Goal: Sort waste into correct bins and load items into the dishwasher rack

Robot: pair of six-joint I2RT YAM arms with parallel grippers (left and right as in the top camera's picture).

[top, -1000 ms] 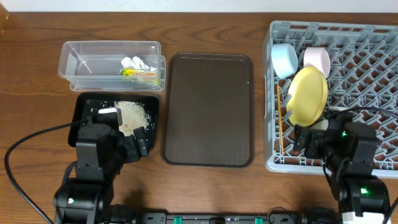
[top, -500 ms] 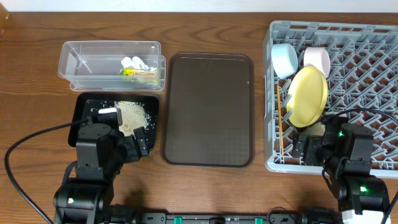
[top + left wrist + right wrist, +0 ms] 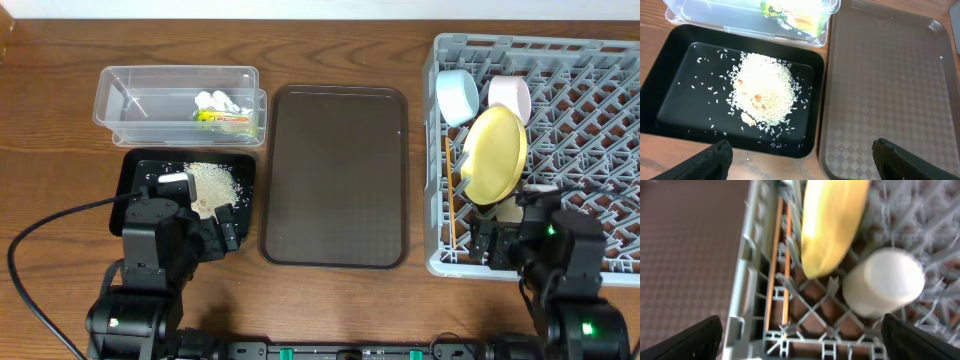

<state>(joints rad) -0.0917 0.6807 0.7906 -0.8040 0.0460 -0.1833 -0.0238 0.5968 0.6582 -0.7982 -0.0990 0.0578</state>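
**Entry 1, small pale cup** (image 3: 884,281). It stands among the pegs in the near-left corner of the dishwasher rack (image 3: 600,120), apparently mouth-down, just beside the low edge of the yellow plate (image 3: 495,153).
- Change: over the last second my right pincer (image 3: 802,335) has drawn back from the cup toward the rack's near wall. Its jaws are spread wide with nothing between them.
- I read this as the cup set down and let go.

**Entry 2, other rack contents.**
- The plate is on edge between pegs.
- The chopsticks (image 3: 777,265) lie lengthwise along the left wall.
- The light blue bowl (image 3: 456,96) and the pink-sided bowl (image 3: 509,95) are tipped up at the far-left corner.

**Entry 3, waste.**
- The snack wrapper (image 3: 225,118) and tissue (image 3: 220,101) are inside the clear container (image 3: 150,95).
- The rice crumbs (image 3: 765,90) are heaped in the black tray (image 3: 135,180).
- My left pincer (image 3: 802,155) hangs over that tray's near edge, spread and empty, unmoved this past second.

**Entry 4, surroundings.** The brown serving tray (image 3: 335,180) lies on the wooden surface (image 3: 60,120) between the bins and the rack.

**Assessment.** Every listed piece is in its place, so the job looks finished or nearly so.
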